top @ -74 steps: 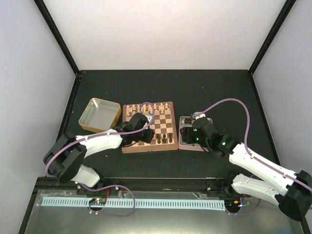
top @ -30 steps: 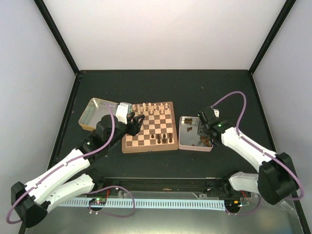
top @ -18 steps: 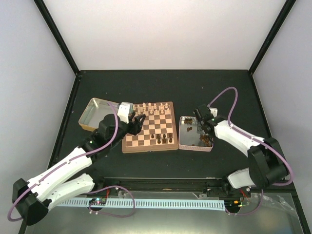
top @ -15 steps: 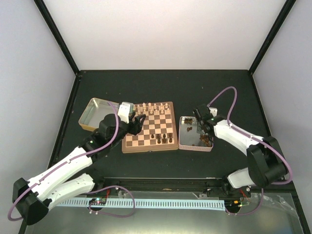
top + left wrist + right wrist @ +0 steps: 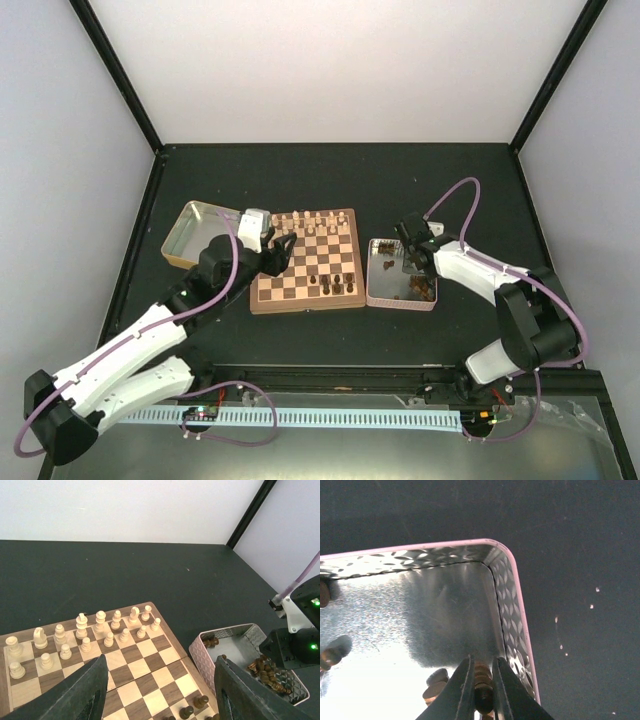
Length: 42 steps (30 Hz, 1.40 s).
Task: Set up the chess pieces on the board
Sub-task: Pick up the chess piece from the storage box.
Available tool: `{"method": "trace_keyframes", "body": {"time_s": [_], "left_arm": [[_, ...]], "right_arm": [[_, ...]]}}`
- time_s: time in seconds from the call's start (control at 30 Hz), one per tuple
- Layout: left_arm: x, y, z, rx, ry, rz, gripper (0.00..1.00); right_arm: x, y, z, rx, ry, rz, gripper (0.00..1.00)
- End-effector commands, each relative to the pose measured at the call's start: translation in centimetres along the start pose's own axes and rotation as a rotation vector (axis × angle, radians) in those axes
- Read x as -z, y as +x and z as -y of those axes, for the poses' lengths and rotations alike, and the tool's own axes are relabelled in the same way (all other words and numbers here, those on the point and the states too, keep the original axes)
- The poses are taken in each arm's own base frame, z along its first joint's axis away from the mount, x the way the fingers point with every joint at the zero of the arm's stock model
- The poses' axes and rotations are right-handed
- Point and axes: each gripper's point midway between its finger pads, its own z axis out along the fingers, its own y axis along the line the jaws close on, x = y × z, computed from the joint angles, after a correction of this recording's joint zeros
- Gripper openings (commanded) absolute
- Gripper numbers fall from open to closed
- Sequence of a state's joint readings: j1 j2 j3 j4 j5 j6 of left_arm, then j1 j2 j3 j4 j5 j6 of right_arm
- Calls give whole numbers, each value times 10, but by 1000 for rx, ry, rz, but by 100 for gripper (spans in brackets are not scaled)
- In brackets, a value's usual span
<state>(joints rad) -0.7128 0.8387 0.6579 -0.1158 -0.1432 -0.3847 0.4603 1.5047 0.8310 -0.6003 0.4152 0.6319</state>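
the right fingers are closed on a dark brown chess piece, gripped inside the pink-rimmed tin, close to its corner wall. other dark pieces are heaped in that tin, just beside the board on the dark worktop. the left fingers are held open and empty above the board's left side. dark chessmen are stood near its front edge, and pale pieces are lined along the far side.

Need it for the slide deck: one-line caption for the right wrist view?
Right gripper pinches a dark chess piece beside the wall of the pink-rimmed metal tin.
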Motion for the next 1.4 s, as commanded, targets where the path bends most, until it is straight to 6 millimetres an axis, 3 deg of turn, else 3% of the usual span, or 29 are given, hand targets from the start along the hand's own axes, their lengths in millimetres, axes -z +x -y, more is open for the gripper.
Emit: {"method": "trace_keyframes", "body": {"time_s": [0.0, 0.13, 0.27, 0.33, 0.53, 0.77, 1.13, 1.37], "left_arm": [[11, -23, 0, 15, -10, 67, 60], [16, -26, 0, 19, -13, 78, 61], [19, -28, -1, 22, -16, 83, 61], [20, -28, -1, 23, -15, 85, 62], [22, -29, -2, 20, -18, 82, 62], [26, -30, -4, 24, -28, 89, 62], [29, -31, -10, 42, -58, 104, 64], [37, -37, -21, 73, -112, 138, 64]], "right_arm": [[2, -10, -6, -25, -27, 12, 10], [5, -12, -7, -19, -40, 21, 13], [-1, -4, -5, -21, -30, 2, 29], [-6, -1, -5, -24, -30, -7, 31], [-10, -2, -11, -26, -53, -11, 18], [-7, -10, -11, -18, -51, 10, 10], [58, -51, -26, -38, -231, 100, 5], [99, -56, -61, 0, -421, 88, 4]]}}
